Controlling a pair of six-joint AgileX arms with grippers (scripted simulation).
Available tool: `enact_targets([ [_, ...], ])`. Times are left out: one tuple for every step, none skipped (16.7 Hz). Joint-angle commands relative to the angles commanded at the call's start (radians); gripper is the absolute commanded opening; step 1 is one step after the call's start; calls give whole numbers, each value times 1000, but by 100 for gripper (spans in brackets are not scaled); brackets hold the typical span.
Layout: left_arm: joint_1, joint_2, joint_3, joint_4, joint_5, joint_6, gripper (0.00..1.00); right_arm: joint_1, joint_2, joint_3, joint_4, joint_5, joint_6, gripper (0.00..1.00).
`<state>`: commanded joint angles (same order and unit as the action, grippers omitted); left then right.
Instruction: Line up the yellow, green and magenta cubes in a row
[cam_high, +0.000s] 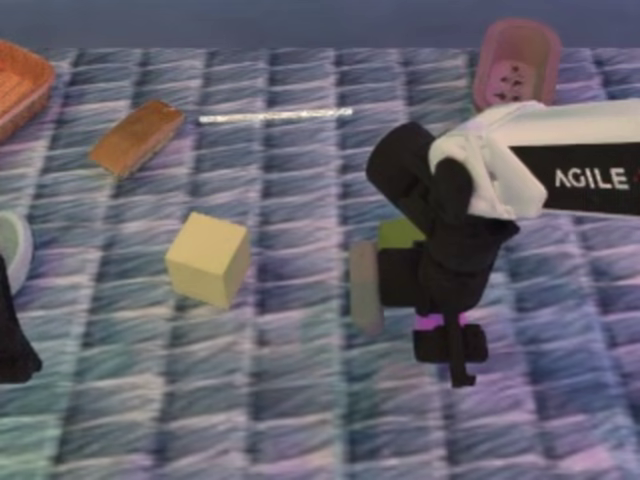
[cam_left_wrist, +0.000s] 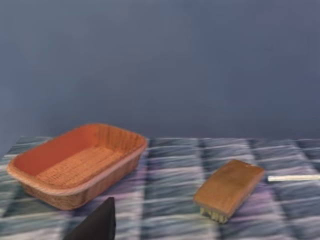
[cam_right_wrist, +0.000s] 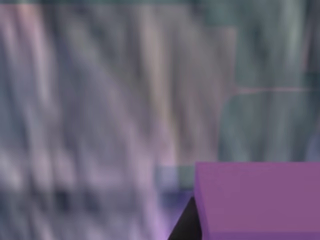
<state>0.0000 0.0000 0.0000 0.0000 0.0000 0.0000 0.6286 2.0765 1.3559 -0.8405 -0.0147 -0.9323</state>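
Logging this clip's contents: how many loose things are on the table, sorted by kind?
Cubes: 3, namely the yellow cube, the green cube and the magenta cube, the last two mostly hidden under the right gripper
Baskets: 2, an orange basket and a pink basket
Brush: 1, wooden brush
White stick: 1
Pale bowl: 1
Total: 8

Table layout, top view

The pale yellow matte cube lies left of centre; the flat orange-brown rectangular block lies behind it, further left. The olive-green matte cube lies right of centre, partly under the right arm, the small magenta cube before it.
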Motion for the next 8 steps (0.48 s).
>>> enact_targets([
  [0, 0, 0, 0, 0, 0, 100, 0, 0, 0, 0, 0, 0, 23],
  [0, 0, 0, 0, 0, 0, 100, 0, 0, 0, 0, 0, 0, 30],
  [0, 0, 0, 0, 0, 0, 100, 0, 0, 0, 0, 0, 0, 38],
  [0, 0, 0, 0, 0, 0, 100, 0, 0, 0, 0, 0, 0, 45],
  [0, 0, 0, 0, 0, 0, 100, 0, 0, 0, 0, 0, 0, 53],
  [0, 0, 0, 0, 0, 0, 100, 0, 0, 0, 0, 0, 0, 60],
  [0, 0, 0, 0, 0, 0, 100, 0, 0, 0, 0, 0, 0, 68],
  [0, 0, 0, 0, 0, 0, 100, 0, 0, 0, 0, 0, 0, 75],
])
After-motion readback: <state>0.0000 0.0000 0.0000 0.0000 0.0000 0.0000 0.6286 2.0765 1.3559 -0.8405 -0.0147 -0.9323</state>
